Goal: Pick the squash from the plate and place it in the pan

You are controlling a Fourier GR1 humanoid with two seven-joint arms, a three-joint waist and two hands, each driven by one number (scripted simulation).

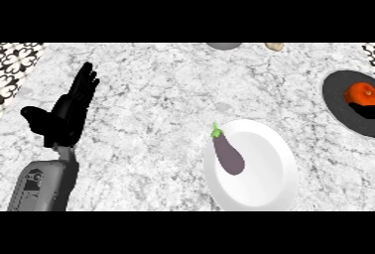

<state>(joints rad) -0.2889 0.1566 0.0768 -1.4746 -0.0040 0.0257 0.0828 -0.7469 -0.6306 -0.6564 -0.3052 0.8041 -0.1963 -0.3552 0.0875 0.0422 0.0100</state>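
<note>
Head view: marble tabletop (161,99) seen from above.
Left hand (62,116): at left, fingers straight and open, holding nothing.
Plate (267,183): white, near right.
Vegetable (227,153): purple with a green stem, lying on the plate's left part.
Pan (338,101): dark, far right, holding an orange item (361,92).

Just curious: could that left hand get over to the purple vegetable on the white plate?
Probably yes. The left hand rests open at the view's left, and only bare counter lies between it and the eggplant on the plate.
</note>
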